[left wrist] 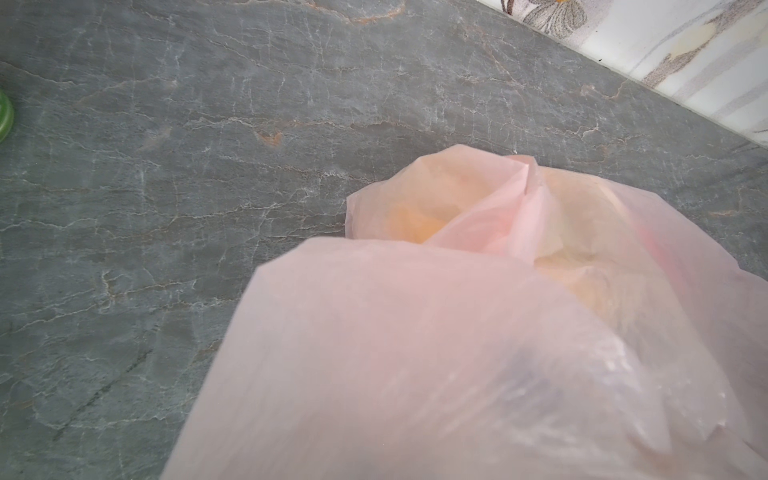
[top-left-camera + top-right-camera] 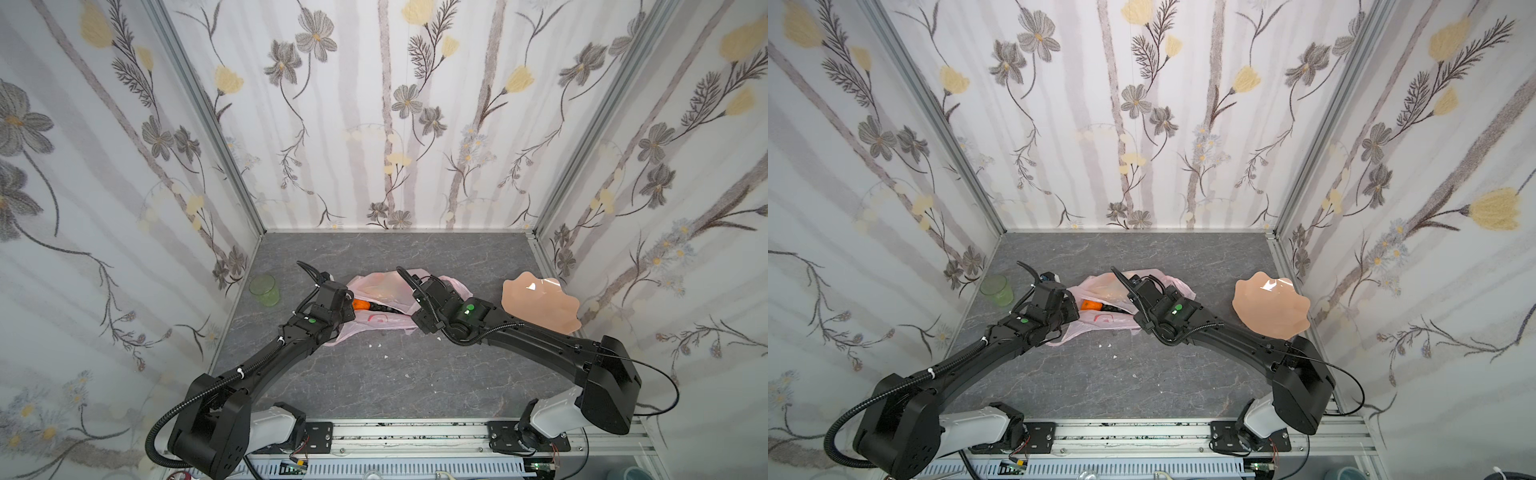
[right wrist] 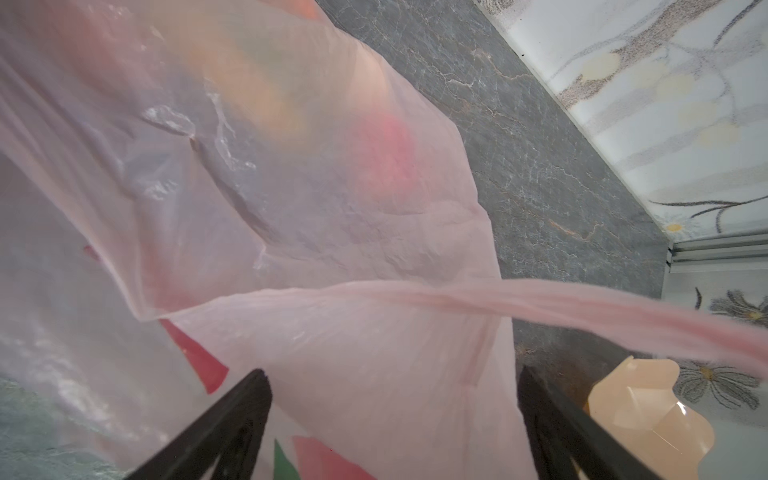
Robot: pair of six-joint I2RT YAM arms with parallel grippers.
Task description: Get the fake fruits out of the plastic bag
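Pink plastic bag [image 2: 384,322] lies crumpled mid-table. In its open mouth an orange fruit [image 2: 360,305] & a dark grape bunch [image 2: 384,308] show. Pale yellowish lumps blur thru the film in left wrist view. L gripper [image 2: 348,308] sits at bag's left end, jaws pressed together; can't tell if film is pinched. R gripper [image 3: 395,419] at bag's right end, fingers spread wide, loose film betw them. Green cup [image 2: 264,289] stands left of bag, peach plate [image 2: 540,301] well to the right, both on grey table [image 2: 374,374].
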